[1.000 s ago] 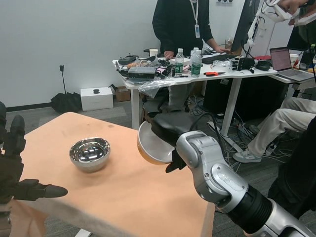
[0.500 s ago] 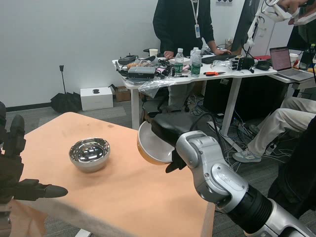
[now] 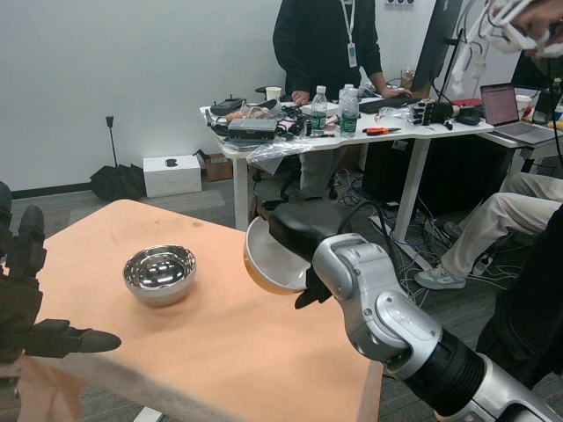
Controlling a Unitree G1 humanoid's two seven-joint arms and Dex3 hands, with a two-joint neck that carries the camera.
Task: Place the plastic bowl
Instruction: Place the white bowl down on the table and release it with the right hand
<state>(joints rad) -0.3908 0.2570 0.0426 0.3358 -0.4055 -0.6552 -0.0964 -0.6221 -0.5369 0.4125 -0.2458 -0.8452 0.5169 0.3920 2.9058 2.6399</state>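
The plastic bowl (image 3: 271,257) is a smooth round shell, pale cream inside with an orange-brown outer skin, tipped steeply so its hollow faces up and to the right. The right hand (image 3: 306,236), matte black at the end of a glossy silver forearm, holds it from behind and above at the table's right edge; the palm covers the upper rim and one dark fingertip shows beneath the bowl's lower right, so the fingers wrap the bowl rather than lie spread. Whether the bowl's low edge touches the table (image 3: 220,334) cannot be told. The table's top is a flat, dull peach-orange surface with a few faint smudges. Well to the left of the right hand sits a metal bowl (image 3: 159,272), mirror-polished, hemispherical, upright on the tabletop and apart from the plastic one. The left hand (image 3: 31,303), also black, waits at the near left edge, fingers apart, some pointing up and one stretched flat toward the right, holding nothing.
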